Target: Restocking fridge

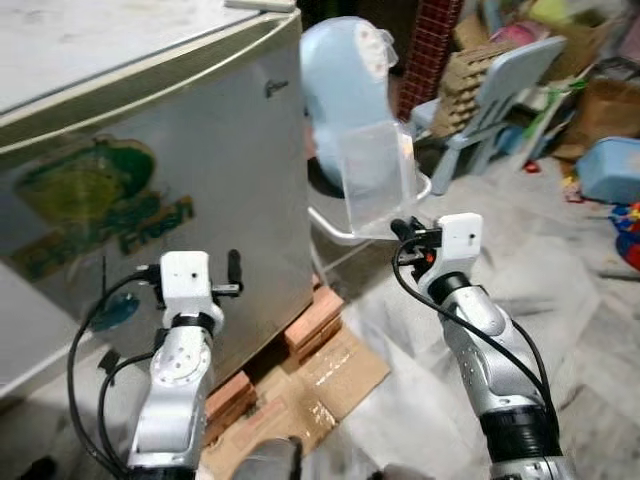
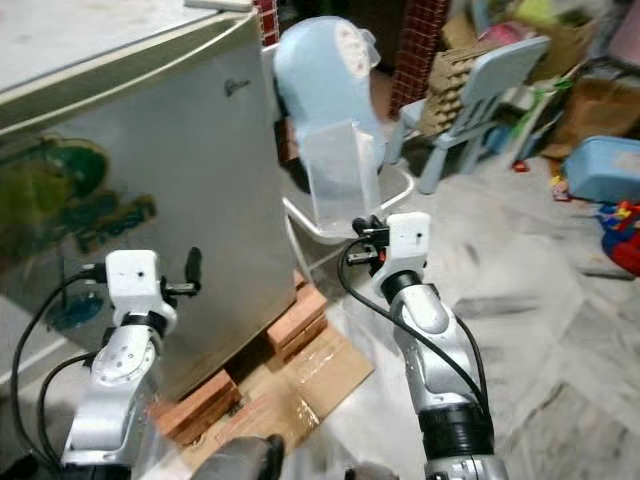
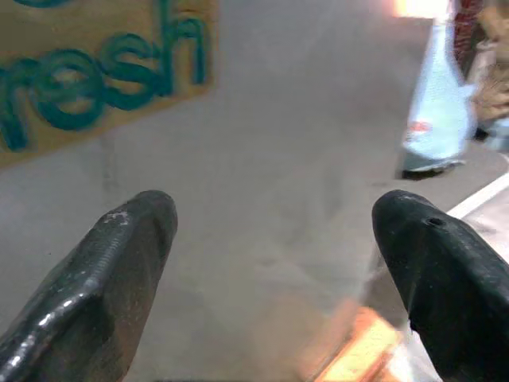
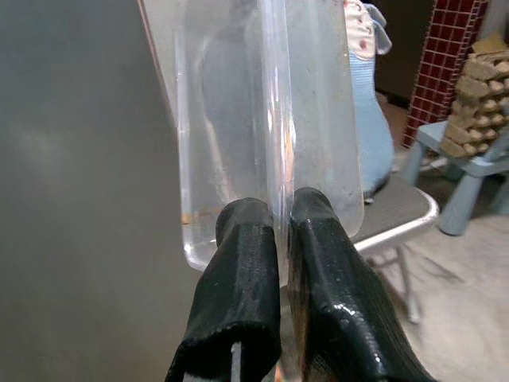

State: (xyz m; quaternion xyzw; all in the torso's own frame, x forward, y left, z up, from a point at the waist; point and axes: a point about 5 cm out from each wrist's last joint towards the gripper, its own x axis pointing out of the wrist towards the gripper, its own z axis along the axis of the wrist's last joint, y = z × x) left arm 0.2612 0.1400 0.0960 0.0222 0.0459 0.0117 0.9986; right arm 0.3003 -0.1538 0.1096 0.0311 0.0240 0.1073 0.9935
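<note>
Facing one fridge (image 1: 150, 150), door shut, raised on bricks (image 1: 310, 325) over cardboard (image 1: 320, 385), likely to keep it off floor. One white chair (image 2: 400, 190) beside it carries one big pale-blue cushion (image 1: 345, 85). Your right gripper (image 4: 285, 231) has fingers clamped on rim of one clear plastic tray (image 1: 375, 185), held upright near fridge corner, probably a fridge bin to refit. Your left gripper (image 3: 274, 239) hovers close to door, fingers apart, empty; you likely need it to open door.
</note>
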